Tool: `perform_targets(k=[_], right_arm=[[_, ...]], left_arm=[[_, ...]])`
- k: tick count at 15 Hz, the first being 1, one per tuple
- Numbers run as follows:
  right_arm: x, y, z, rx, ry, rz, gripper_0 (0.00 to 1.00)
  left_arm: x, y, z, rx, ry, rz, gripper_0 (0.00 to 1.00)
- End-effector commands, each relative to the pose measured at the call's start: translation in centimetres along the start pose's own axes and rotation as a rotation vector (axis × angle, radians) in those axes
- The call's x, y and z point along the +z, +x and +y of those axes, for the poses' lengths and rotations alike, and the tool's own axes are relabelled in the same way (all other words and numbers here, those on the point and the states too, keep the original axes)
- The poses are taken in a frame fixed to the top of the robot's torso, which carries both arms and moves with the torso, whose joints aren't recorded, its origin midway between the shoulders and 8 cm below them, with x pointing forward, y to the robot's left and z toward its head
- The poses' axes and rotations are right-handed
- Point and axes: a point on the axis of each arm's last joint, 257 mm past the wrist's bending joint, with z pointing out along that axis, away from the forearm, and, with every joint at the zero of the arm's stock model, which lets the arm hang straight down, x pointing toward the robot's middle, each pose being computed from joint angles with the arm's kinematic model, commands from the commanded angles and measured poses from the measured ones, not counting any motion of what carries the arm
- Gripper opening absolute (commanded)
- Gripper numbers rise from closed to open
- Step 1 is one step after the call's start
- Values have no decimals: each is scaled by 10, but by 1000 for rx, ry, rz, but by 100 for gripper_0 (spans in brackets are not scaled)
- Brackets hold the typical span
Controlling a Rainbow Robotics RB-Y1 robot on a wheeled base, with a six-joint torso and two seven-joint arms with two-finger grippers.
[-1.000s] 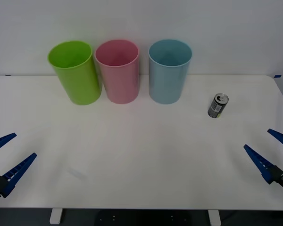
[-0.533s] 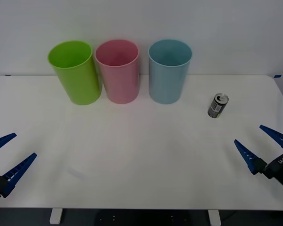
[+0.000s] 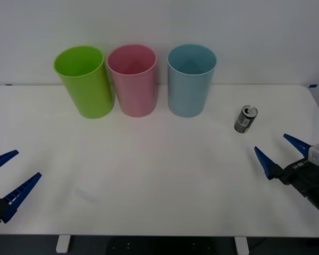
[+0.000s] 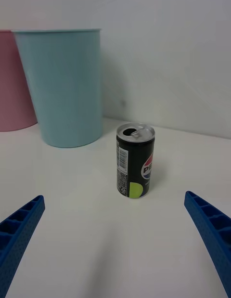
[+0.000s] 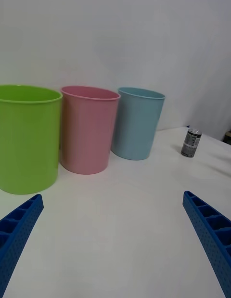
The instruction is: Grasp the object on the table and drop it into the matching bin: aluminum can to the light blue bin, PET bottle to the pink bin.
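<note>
Near the can (image 3: 245, 119), right end effector (image 3: 281, 151) advanced, fingers apart, seemingly short of contact.

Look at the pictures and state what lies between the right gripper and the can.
Nothing: bare white table separates the open right gripper from the upright can, clear in the right wrist view.

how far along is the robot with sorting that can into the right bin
Nothing is sorted yet: the small dark grey-black aluminum can stands upright on the white table, ungrasped. In hand: the right gripper is open, close to the can and pointed at it, not touching. The left gripper waits open at the table's near left. Left: grasp, carry, and drop into the tall light blue plastic bin.
</note>
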Motion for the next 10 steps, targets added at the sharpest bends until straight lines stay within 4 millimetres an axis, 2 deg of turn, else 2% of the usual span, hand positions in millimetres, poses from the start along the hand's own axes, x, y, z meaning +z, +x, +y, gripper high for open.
perform_targets(k=[1,10], right_arm=[[19,9,-4,28,38,17,100],[62,21,-13,42,101,40,100]], left_arm=[[0,0,0,0,0,0,100],[0,0,0,0,0,0,100]])
